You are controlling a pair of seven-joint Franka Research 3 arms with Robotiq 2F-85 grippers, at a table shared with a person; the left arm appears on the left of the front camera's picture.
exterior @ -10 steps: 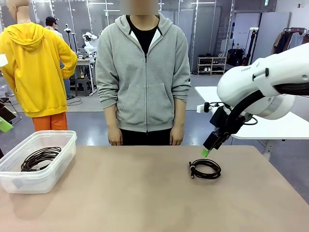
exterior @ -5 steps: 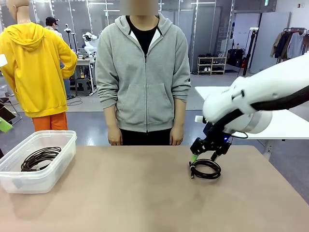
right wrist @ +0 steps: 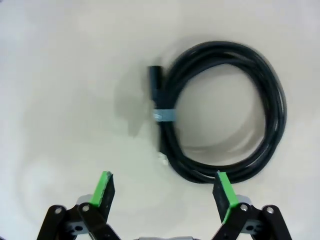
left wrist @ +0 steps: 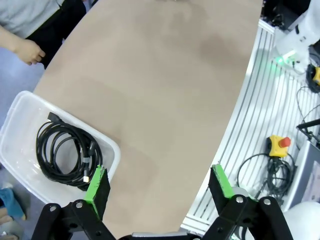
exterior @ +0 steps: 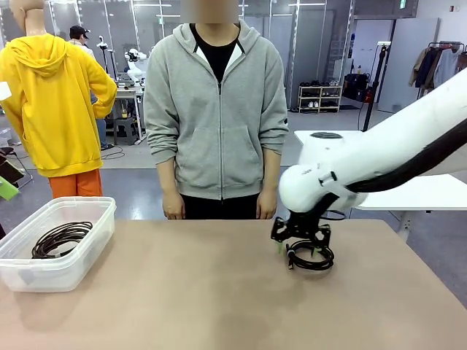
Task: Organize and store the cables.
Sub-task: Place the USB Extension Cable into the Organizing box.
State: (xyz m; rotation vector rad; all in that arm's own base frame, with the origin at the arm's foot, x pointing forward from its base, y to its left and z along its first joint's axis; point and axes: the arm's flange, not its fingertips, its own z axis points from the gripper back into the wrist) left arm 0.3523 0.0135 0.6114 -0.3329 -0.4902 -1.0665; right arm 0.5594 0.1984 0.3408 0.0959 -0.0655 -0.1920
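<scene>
My right tool [exterior: 300,248] has come down over the cable [exterior: 311,255] near the desk's far right edge, jaws wide, holding nothing; I judge gripping comes next, then the bin [exterior: 73,273].

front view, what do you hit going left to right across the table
bin with a coiled cable inside → bare tabletop → right end effector, open, directly over the second coiled cable
</scene>
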